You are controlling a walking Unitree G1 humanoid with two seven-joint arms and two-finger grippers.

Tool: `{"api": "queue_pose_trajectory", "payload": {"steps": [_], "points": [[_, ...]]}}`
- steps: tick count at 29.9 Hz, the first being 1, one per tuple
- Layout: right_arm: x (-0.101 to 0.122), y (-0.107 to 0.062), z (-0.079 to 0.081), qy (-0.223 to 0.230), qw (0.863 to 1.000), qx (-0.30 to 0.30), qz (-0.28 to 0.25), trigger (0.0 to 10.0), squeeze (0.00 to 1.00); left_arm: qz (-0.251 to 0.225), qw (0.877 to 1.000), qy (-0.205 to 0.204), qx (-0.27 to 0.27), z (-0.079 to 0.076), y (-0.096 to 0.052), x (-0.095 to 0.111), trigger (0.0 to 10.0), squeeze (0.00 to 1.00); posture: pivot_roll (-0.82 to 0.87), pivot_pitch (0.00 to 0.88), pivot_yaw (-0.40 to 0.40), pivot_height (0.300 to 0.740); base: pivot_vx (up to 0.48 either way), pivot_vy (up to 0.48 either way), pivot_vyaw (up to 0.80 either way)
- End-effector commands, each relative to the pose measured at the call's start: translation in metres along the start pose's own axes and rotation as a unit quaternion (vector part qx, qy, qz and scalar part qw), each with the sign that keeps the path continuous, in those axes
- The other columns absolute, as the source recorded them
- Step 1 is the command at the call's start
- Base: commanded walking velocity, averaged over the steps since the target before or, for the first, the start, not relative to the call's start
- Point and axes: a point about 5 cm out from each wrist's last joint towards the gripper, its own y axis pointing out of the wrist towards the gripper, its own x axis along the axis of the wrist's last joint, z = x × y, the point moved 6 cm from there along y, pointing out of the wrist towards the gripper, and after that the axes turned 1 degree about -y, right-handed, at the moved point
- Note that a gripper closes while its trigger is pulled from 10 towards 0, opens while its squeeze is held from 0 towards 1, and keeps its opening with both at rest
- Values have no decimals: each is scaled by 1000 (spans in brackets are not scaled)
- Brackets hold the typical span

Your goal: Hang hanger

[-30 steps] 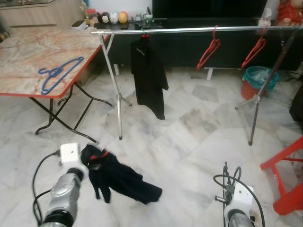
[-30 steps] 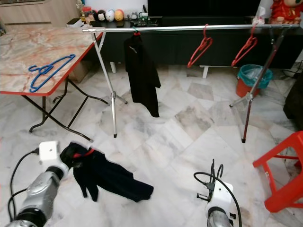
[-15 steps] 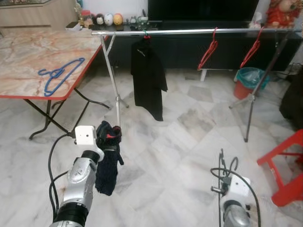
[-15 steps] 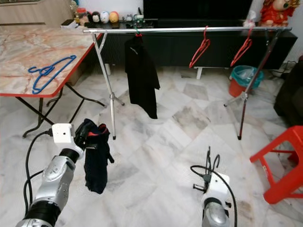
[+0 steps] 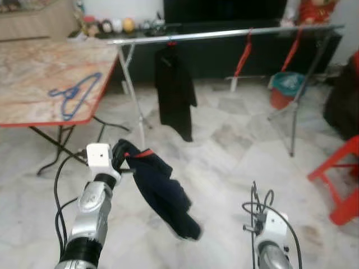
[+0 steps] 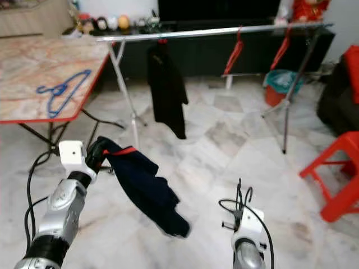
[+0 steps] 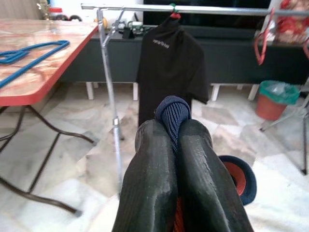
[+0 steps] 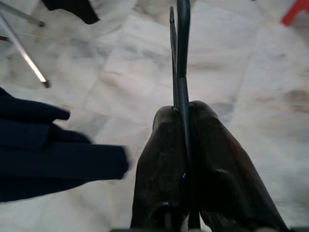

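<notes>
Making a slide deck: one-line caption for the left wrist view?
Left gripper clamps a dark navy garment, facing the clothes rack.

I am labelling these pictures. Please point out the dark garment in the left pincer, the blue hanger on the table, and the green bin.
dark garment (image 5: 162, 193), left eye view, middle of the hanging cloth
blue hanger (image 5: 76, 95), left eye view, its body
green bin (image 5: 285, 83), left eye view, its liner
</notes>
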Motion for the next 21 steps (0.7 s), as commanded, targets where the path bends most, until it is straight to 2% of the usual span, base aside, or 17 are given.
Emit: {"api": "queue_pose_trajectory", "payload": {"steps": [1,15,21], "points": [[-6,-2,-5,-6,1000,-4,10,10000,0,-13,1000,-4,-3,-4,3,8,10000,0,52,0,84,740,0,431,0],[-9,-3,-5,-11,1000,3,17,10000,0,-13,1000,-12,4,-4,2,8,10000,0,48,0,70,740,0,462,0],[-14,-4,-6,-29,999,7,29,10000,0,-13,1000,-15,6,-4,3,8,10000,0,46,0,66,740,0,480,0]]}}
